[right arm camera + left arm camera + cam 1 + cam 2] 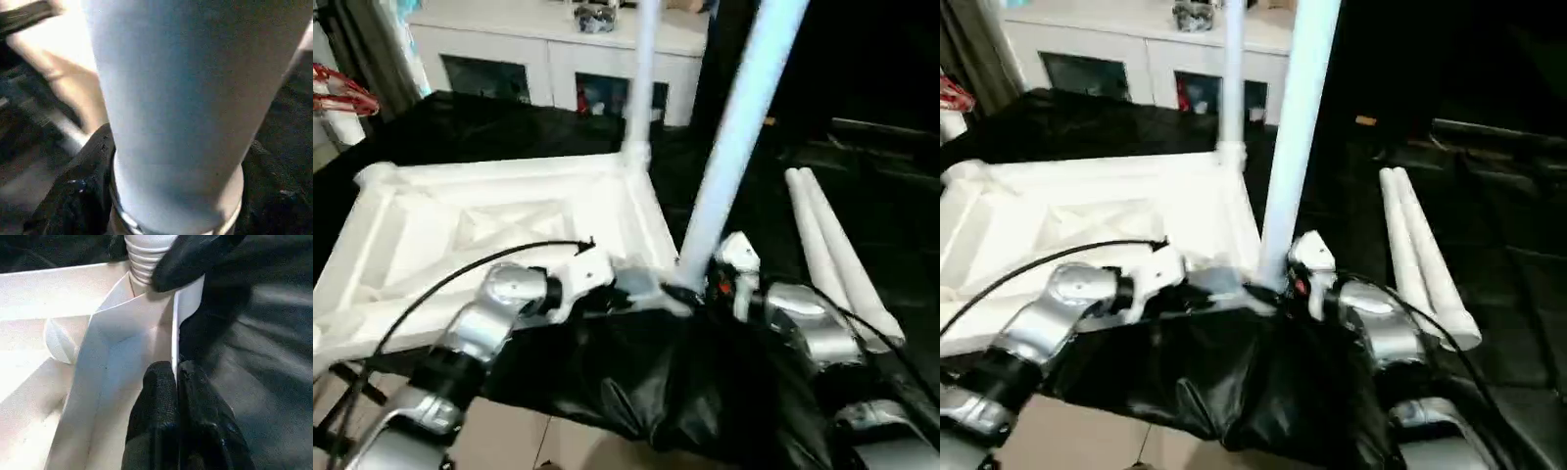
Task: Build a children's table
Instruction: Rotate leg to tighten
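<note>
Both grippers work at the near right corner of the upside-down tabletop (499, 230), which lies on a black cloth (646, 382) over the work surface. Robot's right gripper (171, 196) has its two black fingers on either side of the bottom of a tall white leg (734, 137), but I cannot tell if they squeeze it or only sit around it. Left gripper (177, 382) has its fingers pressed together, pinching the thin side wall of the tabletop to hold it steady. That tall leg leans a little and its ridged bottom end sits right at the round corner hole. I think the step now is fitting this second leg in. Next, the leg likely needs to be stood up straight and pushed or turned down into the hole, while the other gripper keeps the top from sliding. Another leg (641, 78) stands upright in the far right corner. Two more legs (837, 255) lie side by side on the cloth, off to the right, waiting. A white cabinet with glass doors (548, 59) stands behind. Bunched cloth near the corner could snag the gripper.
</note>
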`<state>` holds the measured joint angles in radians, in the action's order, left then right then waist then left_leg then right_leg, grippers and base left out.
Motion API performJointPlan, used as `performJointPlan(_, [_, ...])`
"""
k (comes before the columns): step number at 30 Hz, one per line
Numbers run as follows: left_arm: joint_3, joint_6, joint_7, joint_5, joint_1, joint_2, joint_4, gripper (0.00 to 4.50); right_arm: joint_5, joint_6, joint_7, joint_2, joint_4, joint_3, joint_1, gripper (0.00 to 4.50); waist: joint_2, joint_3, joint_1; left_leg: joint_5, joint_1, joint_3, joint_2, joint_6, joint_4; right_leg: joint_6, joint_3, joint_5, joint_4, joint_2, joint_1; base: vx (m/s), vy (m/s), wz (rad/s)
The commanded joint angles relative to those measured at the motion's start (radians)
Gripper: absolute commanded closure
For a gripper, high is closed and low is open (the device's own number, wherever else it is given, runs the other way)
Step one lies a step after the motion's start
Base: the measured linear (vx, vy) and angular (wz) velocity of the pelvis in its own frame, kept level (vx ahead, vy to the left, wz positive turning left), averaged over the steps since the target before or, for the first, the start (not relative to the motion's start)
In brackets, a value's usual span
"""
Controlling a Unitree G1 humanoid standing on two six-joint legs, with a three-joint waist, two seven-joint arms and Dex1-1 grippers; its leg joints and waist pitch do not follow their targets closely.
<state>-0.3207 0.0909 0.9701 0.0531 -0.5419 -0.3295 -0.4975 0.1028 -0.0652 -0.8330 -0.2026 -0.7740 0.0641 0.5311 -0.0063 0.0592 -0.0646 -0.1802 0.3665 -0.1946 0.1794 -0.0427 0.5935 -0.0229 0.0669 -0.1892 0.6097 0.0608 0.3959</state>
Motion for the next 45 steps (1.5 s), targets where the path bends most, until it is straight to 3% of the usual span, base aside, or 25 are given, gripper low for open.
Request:
performJointPlan(1, [0.004,0.029,-0.099,0.017,-0.038,0.047,-0.018,4.50,-0.037,0.027,0.101,0.058,-0.059,0.027,-0.001,1.75,-0.004,-0.052,0.006,-0.355,-0.025,0.041,0.056,-0.017,-0.078,-0.123,-0.049,-0.556,-0.113,0.100,-0.024,0.000,0.000,0.00])
performJointPlan(6, [0.007,0.079,-0.235,0.049,-0.085,0.139,-0.065,4.50,-0.075,0.014,0.382,0.174,-0.138,0.009,0.051,1.75,-0.001,-0.050,0.022,-0.398,-0.032,0.043,0.052,-0.022,-0.075,-0.103,-0.045,-0.605,-0.126,0.097,-0.011,0.000,0.000,0.00])
performJointPlan(9, [0.006,0.075,-0.255,0.057,-0.091,0.159,-0.076,4.50,-0.083,-0.001,0.416,0.205,-0.153,0.008,0.064,1.75,0.001,-0.051,0.020,-0.407,-0.030,0.044,0.054,-0.015,-0.077,-0.101,-0.045,-0.588,-0.128,0.100,-0.012,0.000,0.000,0.00])
performJointPlan(11, [0.002,0.070,-0.249,0.060,-0.088,0.162,-0.073,4.50,-0.073,-0.015,0.411,0.219,-0.159,0.000,0.072,1.75,0.001,-0.053,0.022,-0.403,-0.023,0.045,0.056,-0.013,-0.082,-0.108,-0.045,-0.544,-0.122,0.099,-0.018,0.000,0.000,0.00])
performJointPlan(12, [0.002,0.070,-0.249,0.060,-0.088,0.162,-0.073,4.50,-0.073,-0.015,0.411,0.219,-0.159,0.000,0.072,1.19,0.002,-0.054,0.021,-0.405,-0.023,0.044,0.058,-0.012,-0.084,-0.114,-0.047,-0.521,-0.120,0.098,-0.018,0.000,0.000,0.00])
performJointPlan(15, [-0.002,0.058,-0.223,0.055,-0.078,0.151,-0.060,4.50,-0.060,-0.015,0.381,0.214,-0.155,-0.006,0.076,1.05,0.002,-0.054,0.024,-0.409,-0.022,0.044,0.058,-0.014,-0.086,-0.131,-0.048,-0.488,-0.117,0.099,-0.020,0.000,0.000,0.00])
performJointPlan(16, [-0.012,0.027,-0.148,0.038,-0.050,0.118,-0.024,4.50,-0.052,-0.015,0.312,0.186,-0.147,-0.004,0.084,0.95,0.003,-0.055,0.024,-0.410,-0.022,0.044,0.058,-0.010,-0.085,-0.139,-0.050,-0.468,-0.116,0.101,-0.022,0.000,0.000,0.00])
performJointPlan(18, [-0.014,0.021,-0.129,0.034,-0.042,0.109,-0.014,4.50,-0.051,-0.014,0.290,0.177,-0.146,-0.001,0.086,0.83,0.002,-0.057,0.028,-0.379,-0.012,0.043,0.059,-0.005,-0.088,-0.151,-0.052,-0.424,-0.109,0.101,-0.029,0.000,0.000,0.00])
performJointPlan(21, [-0.016,0.009,-0.070,0.020,-0.019,0.071,0.014,4.50,-0.036,-0.013,0.159,0.131,-0.105,0.022,0.070,0.83,0.001,-0.059,0.027,-0.330,-0.011,0.035,0.059,0.016,-0.082,-0.183,-0.058,-0.352,-0.101,0.101,-0.031,0.000,0.000,0.00])
performJointPlan(28, [-0.013,-0.020,0.037,-0.004,0.010,-0.008,0.042,4.50,0.017,0.014,-0.103,0.032,-0.005,0.057,0.024,0.83,-0.001,-0.070,0.014,-0.195,-0.008,0.024,0.059,0.075,-0.069,-0.235,-0.057,-0.164,-0.078,0.092,-0.043,0.023,-0.011,0.01])
performJointPlan(30, [-0.009,-0.030,0.090,-0.020,0.019,-0.040,0.051,4.50,0.040,0.037,-0.212,-0.010,0.038,0.064,0.004,0.83,0.003,-0.072,0.005,-0.141,-0.005,0.022,0.061,0.089,-0.067,-0.251,-0.054,-0.097,-0.068,0.089,-0.046,0.000,0.000,0.00])
performJointPlan(32, [-0.009,-0.030,0.090,-0.020,0.019,-0.040,0.051,4.50,0.040,0.037,-0.212,-0.010,0.038,0.064,0.004,0.83,0.004,-0.072,-0.002,-0.142,-0.007,0.021,0.064,0.090,-0.067,-0.257,-0.052,-0.092,-0.067,0.089,-0.045,0.000,0.000,0.00])
performJointPlan(34, [-0.008,-0.027,0.143,-0.033,0.028,-0.067,0.067,4.50,0.055,0.060,-0.299,-0.045,0.072,0.075,-0.013,1.17,0.005,-0.069,-0.003,-0.170,-0.010,0.021,0.064,0.076,-0.069,-0.254,-0.050,-0.135,-0.071,0.089,-0.045,0.000,0.000,0.00])
performJointPlan(40, [-0.021,0.009,0.241,-0.066,0.048,-0.116,0.107,4.50,0.070,0.109,-0.448,-0.109,0.156,0.120,-0.054,1.58,0.003,-0.061,-0.009,-0.246,-0.017,0.023,0.065,0.038,-0.076,-0.215,-0.053,-0.288,-0.087,0.090,-0.037,0.000,0.000,0.00])
performJointPlan(45, [-0.018,0.009,0.239,-0.061,0.049,-0.117,0.102,4.50,0.072,0.131,-0.461,-0.110,0.185,0.132,-0.071,1.71,0.002,-0.064,-0.011,-0.234,-0.017,0.025,0.065,0.031,-0.077,-0.207,-0.054,-0.289,-0.086,0.090,-0.037,0.000,0.000,0.00])
